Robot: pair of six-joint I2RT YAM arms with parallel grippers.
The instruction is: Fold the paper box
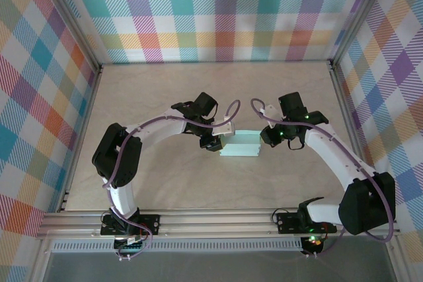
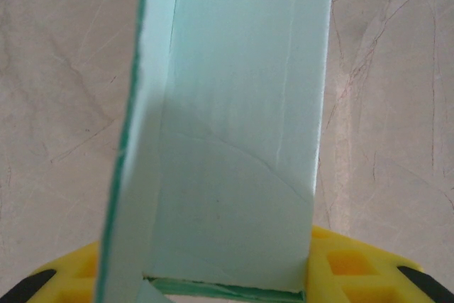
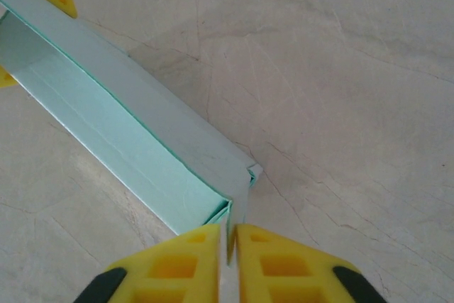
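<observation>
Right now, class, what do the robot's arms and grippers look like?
The left arm and right arm are white with black joints, each trailing a purple cable. The left gripper and right gripper have yellow fingers with square cut-outs.

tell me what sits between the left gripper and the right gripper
The paper box, as the top external view shows: the left gripper holds one end of it and the right gripper pinches the other end's wall.

No legible text, label, number or sign on the paper box or elsewhere.
</observation>
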